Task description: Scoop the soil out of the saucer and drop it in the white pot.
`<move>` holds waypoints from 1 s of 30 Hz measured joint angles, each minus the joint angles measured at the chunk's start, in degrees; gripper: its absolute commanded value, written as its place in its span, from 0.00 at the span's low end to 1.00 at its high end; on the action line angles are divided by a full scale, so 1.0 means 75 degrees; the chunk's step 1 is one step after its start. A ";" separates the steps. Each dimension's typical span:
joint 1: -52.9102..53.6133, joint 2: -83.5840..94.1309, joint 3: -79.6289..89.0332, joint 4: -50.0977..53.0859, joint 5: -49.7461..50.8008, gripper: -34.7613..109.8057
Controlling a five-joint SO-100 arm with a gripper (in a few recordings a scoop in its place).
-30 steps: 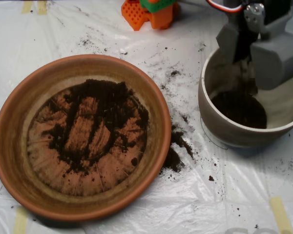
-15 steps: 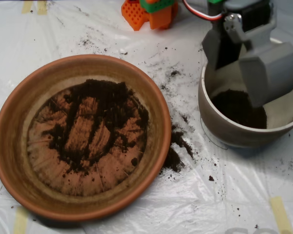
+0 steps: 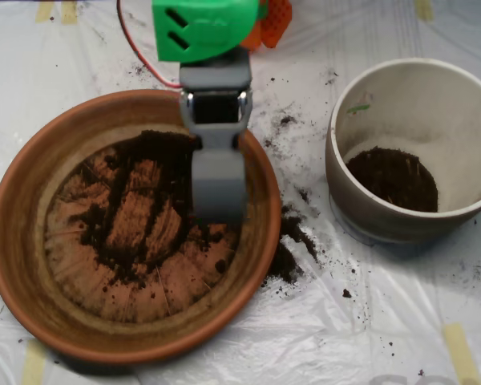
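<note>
The saucer (image 3: 32, 265) is a wide terracotta dish on the left, with ridges showing on its base. Dark soil (image 3: 124, 216) lies over its middle in patches and clumps. My grey scoop (image 3: 218, 188) hangs over the right half of the saucer, its tip down near the soil, and covers part of the pile. The green and grey arm (image 3: 212, 48) reaches down to it from the top edge. The white pot (image 3: 361, 208) stands apart at the right, with a mound of soil (image 3: 393, 178) in its bottom.
Spilled soil (image 3: 289, 245) lies on the white plastic sheet between the saucer and the pot, with finer grains scattered toward the top. An orange block (image 3: 274, 20) sits at the top edge behind the arm. Tape strips (image 3: 461, 353) hold the sheet down.
The scoop has left the white pot and swung left over the saucer, dropping toward the soil. The pot's inside is now uncovered and holds the dropped soil.
</note>
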 measured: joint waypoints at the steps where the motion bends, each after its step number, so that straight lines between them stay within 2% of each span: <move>1: 0.0164 0.0012 0.0434 -0.0223 -0.0199 0.45; 8: 0.1020 -0.0023 0.2602 -0.1676 -0.2016 0.45; 13: 0.1383 -0.0457 0.3000 -0.2109 -0.2965 0.46; 22: 0.1641 -0.1711 0.2285 -0.1711 -0.3551 0.45; 27: 0.1641 -0.2074 0.1676 -0.1406 -0.3867 0.38; 30: 0.1723 -0.2063 0.1605 -0.1336 -0.4137 0.37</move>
